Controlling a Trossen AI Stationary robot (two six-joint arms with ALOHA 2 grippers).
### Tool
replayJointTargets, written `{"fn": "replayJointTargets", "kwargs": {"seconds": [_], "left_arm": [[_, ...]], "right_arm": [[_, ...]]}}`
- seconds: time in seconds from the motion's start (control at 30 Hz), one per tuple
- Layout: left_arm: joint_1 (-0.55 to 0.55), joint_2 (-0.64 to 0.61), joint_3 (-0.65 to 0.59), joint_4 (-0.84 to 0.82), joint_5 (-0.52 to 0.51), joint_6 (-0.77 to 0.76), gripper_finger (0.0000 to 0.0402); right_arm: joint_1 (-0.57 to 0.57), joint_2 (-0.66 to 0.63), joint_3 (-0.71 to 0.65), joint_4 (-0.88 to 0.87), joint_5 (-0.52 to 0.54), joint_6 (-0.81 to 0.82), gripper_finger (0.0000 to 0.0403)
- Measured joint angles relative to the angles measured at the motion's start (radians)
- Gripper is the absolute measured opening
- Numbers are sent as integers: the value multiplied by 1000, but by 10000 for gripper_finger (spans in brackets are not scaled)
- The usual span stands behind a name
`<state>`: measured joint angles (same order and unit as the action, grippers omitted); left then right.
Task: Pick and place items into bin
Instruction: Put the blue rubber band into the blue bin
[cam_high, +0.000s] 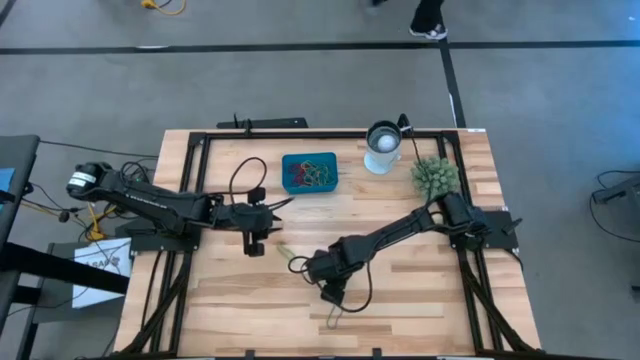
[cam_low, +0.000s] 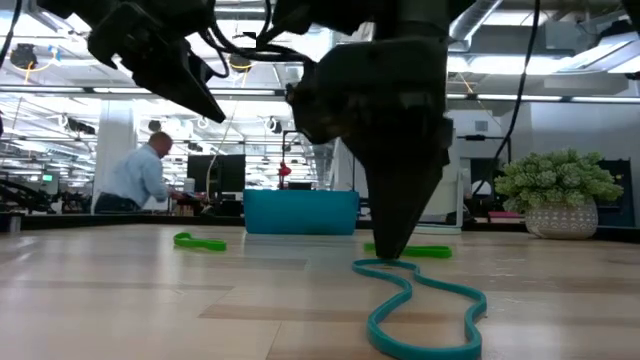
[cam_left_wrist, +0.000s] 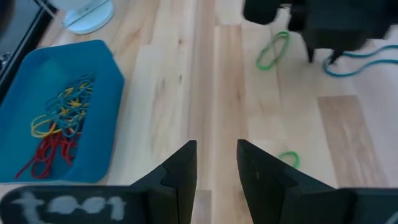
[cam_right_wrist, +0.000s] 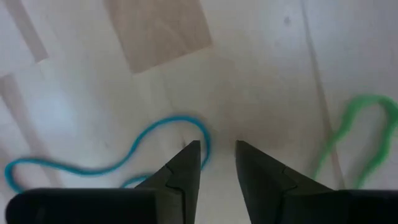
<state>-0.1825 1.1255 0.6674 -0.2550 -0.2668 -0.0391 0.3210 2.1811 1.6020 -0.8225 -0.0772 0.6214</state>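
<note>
Directly under the right gripper (cam_right_wrist: 216, 163) lies a teal rubber band (cam_right_wrist: 112, 158), and the coming move turns on how band and fingers line up. In the right wrist view the fingers stand slightly apart with nothing between them; the band's nearest bend curls just ahead of one fingertip, and its long axis trails off to one side rather than crossing the gap — so, as a judgement, a small sideways shift or a turn of the wrist would be needed before closing. The low view adds height: the right gripper (cam_low: 392, 245) has its tips at or just above the table (cam_low: 120, 300), touching or nearly touching one end of the teal rubber band (cam_low: 425, 310), which snakes toward the camera. A green rubber band (cam_right_wrist: 351, 134) lies near, to the other side. From above, the right gripper (cam_high: 328, 283) is near the middle of the table, clearly the nearer arm; the band itself is barely legible there. The left gripper (cam_left_wrist: 216, 163) hovers between the work spot and the bin (cam_left_wrist: 106, 134), fingers slightly parted and empty. Its wrist view shows the bin's contents — a tangle of red, yellow and blue-green bands (cam_left_wrist: 59, 127) — while the high view fixes the bin (cam_high: 288, 162) at the far side of the table, well apart from the teal band.
</note>
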Motion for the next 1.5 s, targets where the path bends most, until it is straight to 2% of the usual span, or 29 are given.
{"fn": "replayJointTargets", "kwargs": {"seconds": [0.27,0.53,0.67,0.83,1.13,1.23,1.5], "left_arm": [[-61,0,0,4,-8,-9,105],[-67,0,0,6,-9,-10,105],[-67,0,0,10,-10,-10,105],[-67,0,0,14,-26,-31,105],[-67,0,0,3,-65,-37,105],[-67,0,0,0,-65,-40,105],[-67,0,1,-27,-60,-53,105]], "right_arm": [[25,0,-1,-2,21,51,97],[53,0,-2,-4,63,39,95],[59,10,-1,-5,83,-9,68],[59,46,4,-4,79,-75,11],[46,-21,69,-46,93,-182,2],[35,-102,115,-94,186,-225,1],[-67,-261,150,-280,572,-303,0]]}}
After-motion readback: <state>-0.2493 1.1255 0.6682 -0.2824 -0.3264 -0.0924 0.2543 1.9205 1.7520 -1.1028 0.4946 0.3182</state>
